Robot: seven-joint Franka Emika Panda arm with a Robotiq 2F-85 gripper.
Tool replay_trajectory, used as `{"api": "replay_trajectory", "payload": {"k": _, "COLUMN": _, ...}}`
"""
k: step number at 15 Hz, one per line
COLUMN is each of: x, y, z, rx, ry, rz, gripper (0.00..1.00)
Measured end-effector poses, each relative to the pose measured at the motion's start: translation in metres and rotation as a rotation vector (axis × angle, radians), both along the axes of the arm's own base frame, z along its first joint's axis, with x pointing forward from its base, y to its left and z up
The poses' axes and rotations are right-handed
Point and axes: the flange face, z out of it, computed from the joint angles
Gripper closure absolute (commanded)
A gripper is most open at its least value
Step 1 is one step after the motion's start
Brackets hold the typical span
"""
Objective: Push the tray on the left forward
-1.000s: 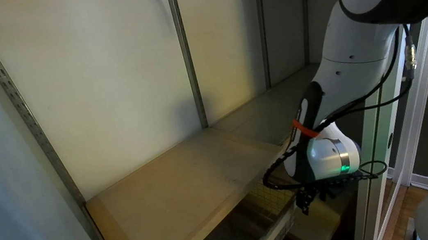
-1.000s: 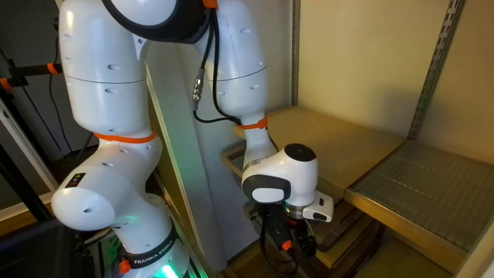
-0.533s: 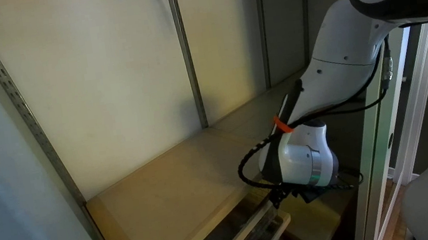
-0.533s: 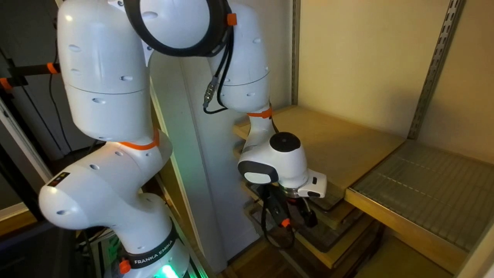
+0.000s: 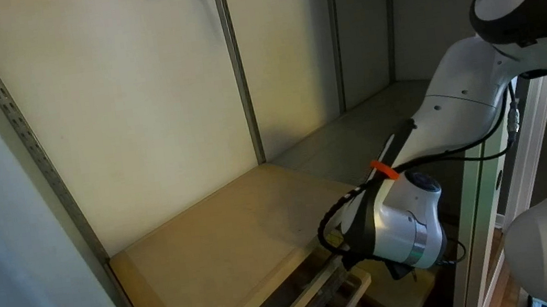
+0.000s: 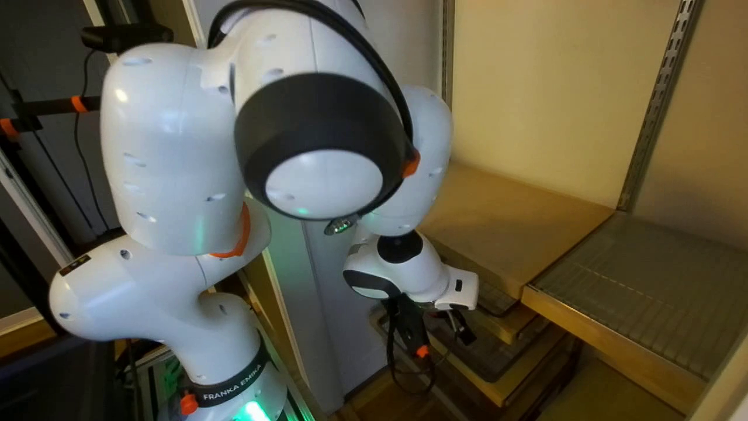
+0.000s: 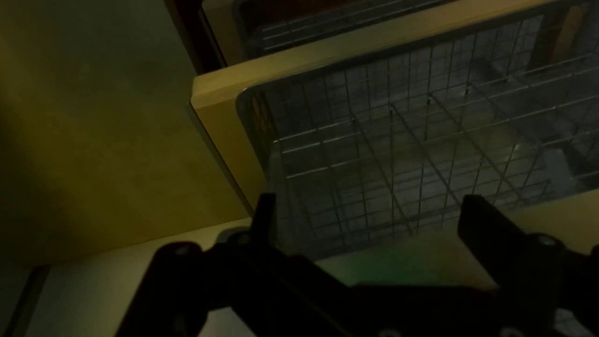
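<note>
Wire trays with pale wooden rims sit under the wooden shelf. The upper tray point(image 5: 300, 298) lies mostly beneath the shelf; it also shows in an exterior view point(image 6: 507, 324). A lower tray point(image 5: 353, 306) sticks out further; its corner shows in an exterior view point(image 6: 488, 383). In the wrist view a tray rim point(image 7: 355, 46) and wire mesh lie beyond my gripper point(image 7: 369, 199). The gripper's dark fingers are spread wide with nothing between them. In an exterior view the gripper is close to the upper tray's front edge; whether it touches cannot be told. I cannot tell which tray is meant.
The wooden shelf point(image 5: 232, 238) stands above the trays against the white wall. A wire-covered shelf point(image 6: 643, 286) adjoins it. A pale door frame point(image 5: 470, 259) stands close beside the wrist. A lower wooden surface point(image 6: 596, 392) lies beneath.
The upper tray has slid inward under the shelf, baring the lower tray's rim. My gripper first moved in with it, then dipped and drew back slightly as the upper arm lowered.
</note>
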Motion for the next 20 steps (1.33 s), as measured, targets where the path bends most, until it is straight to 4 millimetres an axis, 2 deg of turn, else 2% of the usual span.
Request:
{"api": "replay_trajectory", "payload": {"k": 2, "x": -0.008, "y": -0.002, "z": -0.014, "rx": 0.005, "ry": 0.021, "rz": 0.031, "gripper": 0.0}}
{"api": "replay_trajectory", "payload": {"k": 5, "x": -0.022, "y": -0.01, "z": -0.024, "rx": -0.032, "ry": 0.1, "rz": 0.06, "gripper": 0.0}}
{"api": "replay_trajectory", "payload": {"k": 11, "x": -0.046, "y": -0.015, "z": -0.025, "rx": -0.075, "ry": 0.327, "rz": 0.151, "gripper": 0.0}}
{"api": "replay_trajectory", "payload": {"k": 14, "x": -0.068, "y": -0.008, "z": -0.025, "rx": -0.141, "ry": 0.431, "rz": 0.194, "gripper": 0.0}}
{"api": "replay_trajectory", "payload": {"k": 17, "x": -0.086, "y": 0.013, "z": -0.027, "rx": -0.164, "ry": 0.506, "rz": 0.249, "gripper": 0.0}}
{"api": "replay_trajectory", "payload": {"k": 20, "x": -0.095, "y": 0.034, "z": -0.02, "rx": -0.153, "ry": 0.531, "rz": 0.287, "gripper": 0.0}}
